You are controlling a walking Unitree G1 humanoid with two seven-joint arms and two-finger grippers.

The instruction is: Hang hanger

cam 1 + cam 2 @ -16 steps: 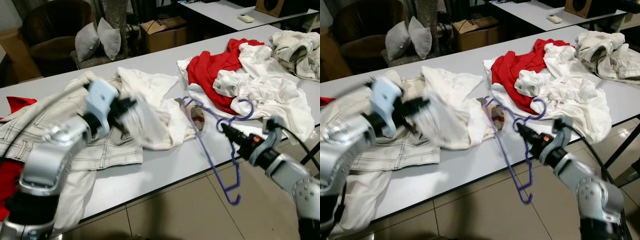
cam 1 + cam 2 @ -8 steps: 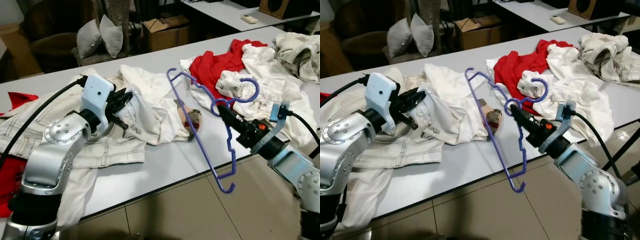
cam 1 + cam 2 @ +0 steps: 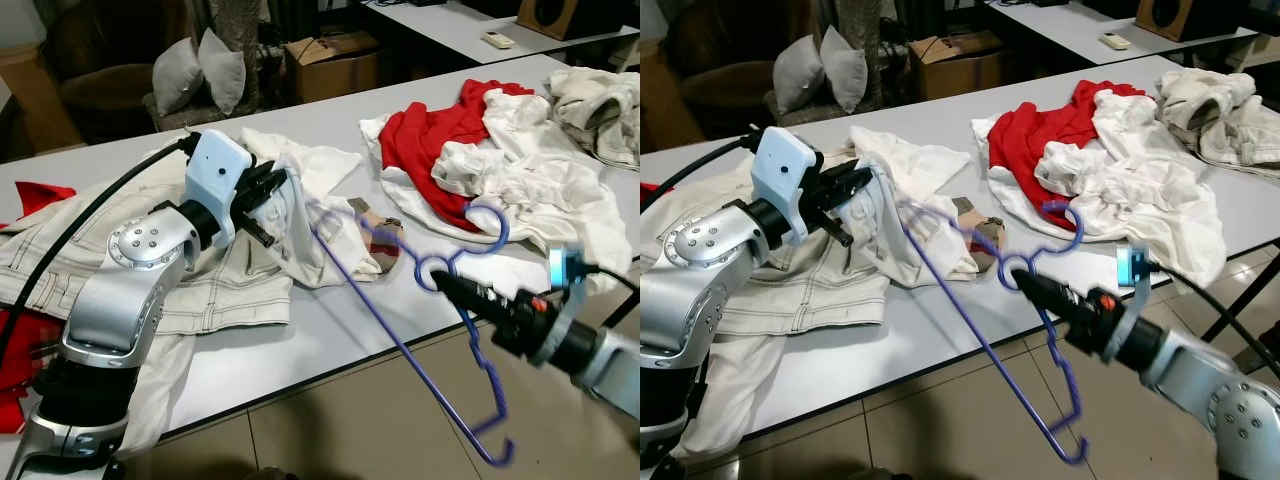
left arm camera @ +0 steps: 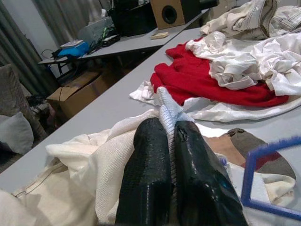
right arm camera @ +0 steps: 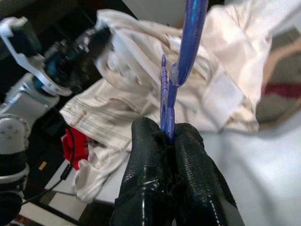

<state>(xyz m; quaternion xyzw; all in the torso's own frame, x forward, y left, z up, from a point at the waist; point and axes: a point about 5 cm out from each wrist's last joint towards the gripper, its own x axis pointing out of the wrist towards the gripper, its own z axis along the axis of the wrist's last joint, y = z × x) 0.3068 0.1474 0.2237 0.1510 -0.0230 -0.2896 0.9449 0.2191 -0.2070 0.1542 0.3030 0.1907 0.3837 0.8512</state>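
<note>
- Left eye view: the right gripper [image 3: 440,282] pinches the neck of the blue hanger [image 3: 400,345] just under its hook, near the front edge of the table [image 3: 330,335]. One end of the hanger points toward the white shirt [image 3: 310,215]; the other hangs down over the floor [image 3: 340,430]. The left gripper [image 3: 272,200] holds a fold of that shirt lifted off the table.
- Right eye view: the hanger looks thin and light, stiff enough to keep its shape but probably springy. Held only at the neck, the long frame can likely swing or twist. The red garment [image 3: 1040,130] lies further back, well apart.
- Left wrist view: the two black fingers [image 4: 150,174] are closed on a ribbed edge of the white shirt, probably the collar. The cloth is soft and limp, so it will sag and may slip from a thin pinch. A corner of the hanger is just beside them.
- Right wrist view: the fingers [image 5: 150,155] are clamped on the hanger's narrow stem. The neck is a sound place to hold, though the smooth plastic could turn in the grip.
</note>
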